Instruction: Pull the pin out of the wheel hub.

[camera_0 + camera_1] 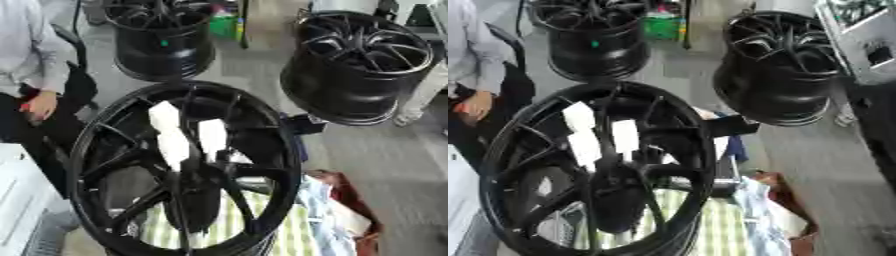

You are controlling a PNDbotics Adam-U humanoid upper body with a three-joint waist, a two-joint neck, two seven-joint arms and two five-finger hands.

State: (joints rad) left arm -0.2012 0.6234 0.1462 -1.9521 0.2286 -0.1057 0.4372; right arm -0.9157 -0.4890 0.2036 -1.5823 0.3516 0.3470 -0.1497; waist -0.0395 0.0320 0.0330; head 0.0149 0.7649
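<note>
Nearest the camera, a green-and-white striped cloth (229, 226) lies under the lower part of the wheel, w/ a pale blue cloth (322, 212) bunched just beside it on the right and a brown-red item (353, 200) at that cloth's far edge; it cannot be identified further. A white unit (17, 197) fills the lower-left corner. The task item, a large black multi-spoke wheel (188, 86), takes up the centre-left of both views and stands tilted w/ its open face toward the camera. Its hub (199, 185) sits low in the centre, where the spokes meet. Three white oblong pieces (173, 146) lie over the spokes just above the hub, close together, approx. upright. Cannot tell which of them, if any, is the pin. A dark block-shaped part (306, 124) sits just beside the rim's right edge. Left hand and right hand: neither shows in either view, so how far the fingers are open and what they hold cannot be told. Farther back on the grey floor (385, 165), well apart from the near wheel, stand two more black wheels: one far left (166, 55), one far right (332, 85). A green item (658, 26) shows between them at the far edge.
</note>
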